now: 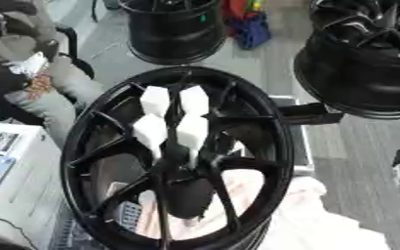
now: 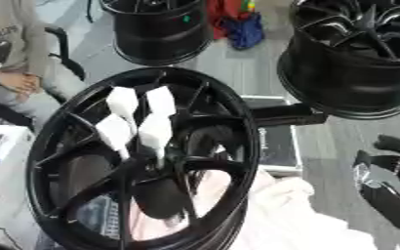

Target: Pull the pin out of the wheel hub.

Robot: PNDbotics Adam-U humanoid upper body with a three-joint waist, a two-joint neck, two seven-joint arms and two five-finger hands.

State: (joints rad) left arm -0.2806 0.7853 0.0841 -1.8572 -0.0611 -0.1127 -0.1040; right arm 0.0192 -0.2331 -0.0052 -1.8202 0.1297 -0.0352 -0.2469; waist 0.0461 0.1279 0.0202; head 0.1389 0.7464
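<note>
I see the black wheel hub [image 1: 178, 156] with four white pins [image 1: 171, 117] standing from its centre; my right hand [image 2: 387, 188] rests released at right.

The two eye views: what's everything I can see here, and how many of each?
Wheel hub: one, black, centre, near the camera.
Pins: four, white, standing in the hub's centre.
Other wheels: two, black, one top centre, one top right.
Cloth: one, pale pink-white, under the hub, lower right.
Case: one, black with silver edge, behind the hub.
Bundle: red and blue, on the floor at top.
Right hand: one, black and silver, right edge, fingers relaxed, idle.
</note>
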